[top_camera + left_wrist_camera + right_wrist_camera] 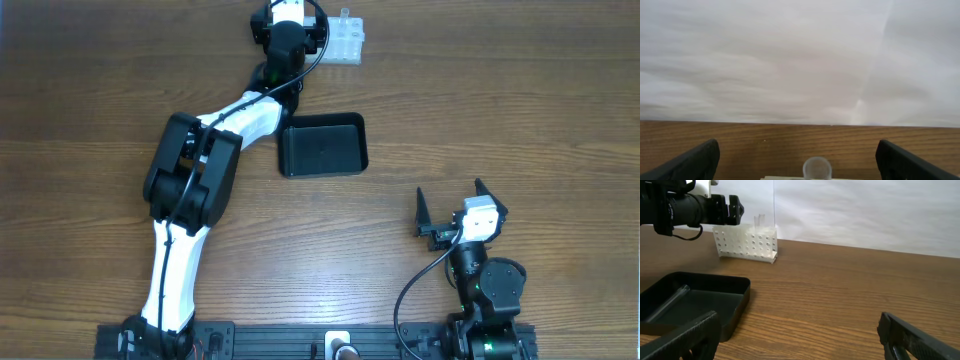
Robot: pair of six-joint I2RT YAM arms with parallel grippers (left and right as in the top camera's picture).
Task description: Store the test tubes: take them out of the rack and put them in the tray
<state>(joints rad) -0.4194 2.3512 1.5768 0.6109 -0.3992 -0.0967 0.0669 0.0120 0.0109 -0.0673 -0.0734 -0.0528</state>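
The left hand hangs with its two dark fingers spread wide, holding nothing, and the round open mouth of one clear test tube sits low in the frame between them, slightly nearer the right-hand finger. Under it shows the white top edge of the rack. The tube stands upright, its long axis vertical, so by my judgement the coming move is a short drop straight down onto it and then a squeeze. The top view places the rack at the upper centre of the frame, with the left arm stretched up to it. The black tray, with a clear test tube in it, lies just below the rack and a little left of it. The right hand, its fingers also wide apart and empty, sits at the lower right over bare worktop, well apart from both, so the left arm is plainly the nearer one. The right wrist view supplies the side-on picture: the perforated rack face with slim test tubes rising above its top, the left arm's wrist level with them at the upper left, and the tray's raised rim in the foreground. The left wrist view alone shows how the tube is centred between the fingers.
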